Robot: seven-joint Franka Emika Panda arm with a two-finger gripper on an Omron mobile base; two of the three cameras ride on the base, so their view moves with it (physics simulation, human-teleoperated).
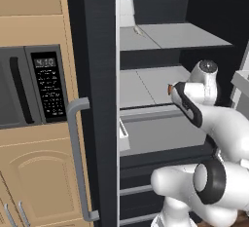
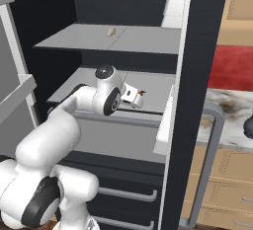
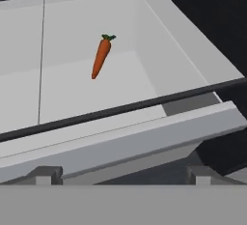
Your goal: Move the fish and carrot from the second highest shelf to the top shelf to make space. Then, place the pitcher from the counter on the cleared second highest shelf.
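Note:
The orange carrot [image 3: 101, 56] lies on the second highest shelf [image 3: 62, 89], a little beyond its pale front rail [image 3: 144, 137]. My gripper [image 3: 123, 175] is open and holds nothing. It hovers just before that rail and points in at the carrot. From the right base view, my hand [image 2: 130, 95] sits at the shelf's front with the carrot [image 2: 142, 93] right beside it. The pale fish [image 2: 111, 31] rests on the top shelf [image 2: 143, 39], and in the left base view the fish [image 1: 138, 29] lies near that shelf's left end. The dark pitcher [image 2: 248, 125] stands on the counter, cut off by the frame's right edge.
A white box [image 2: 174, 8] is mounted inside the open door, by the right end of the top shelf. The open fridge door with its grey handle [image 2: 210, 160] stands to the right. Drawers [image 2: 126, 194] sit below the shelves. A microwave [image 1: 34, 87] and wooden cabinets flank the fridge on the left.

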